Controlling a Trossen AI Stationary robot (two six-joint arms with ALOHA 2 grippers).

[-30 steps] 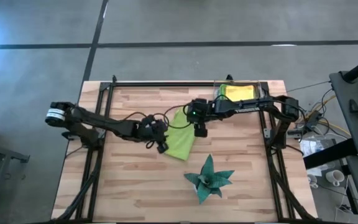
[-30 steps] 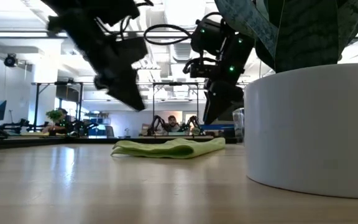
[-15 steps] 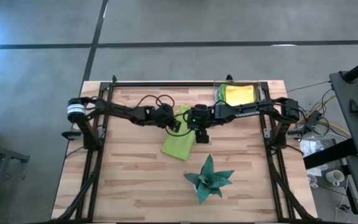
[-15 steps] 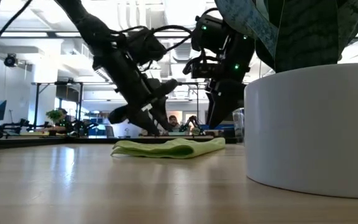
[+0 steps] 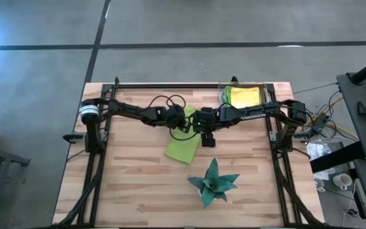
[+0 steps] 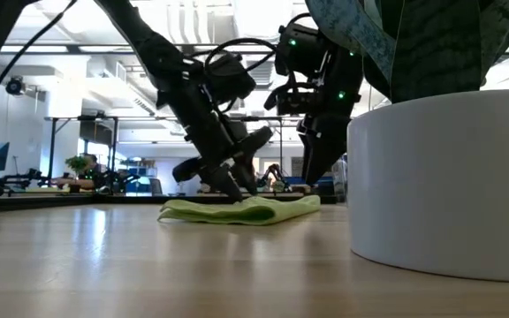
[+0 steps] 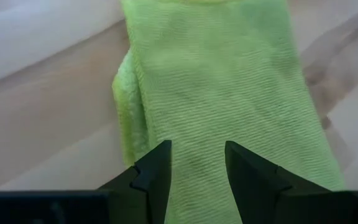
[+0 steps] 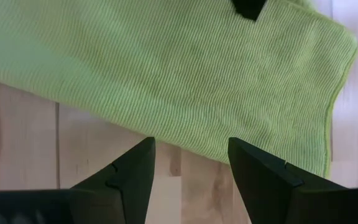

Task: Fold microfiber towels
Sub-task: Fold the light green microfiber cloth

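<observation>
Left gripper (image 5: 182, 126), having swung in from the left, is hovering jaws-apart over the green towel (image 5: 182, 146) mid-table beside the open, empty right gripper (image 5: 207, 139), readying another fold.

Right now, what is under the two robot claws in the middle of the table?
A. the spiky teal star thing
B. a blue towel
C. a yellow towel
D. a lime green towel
D: both the left claw and the right claw hang over the folded lime green towel lying flat on the wooden table.
</observation>
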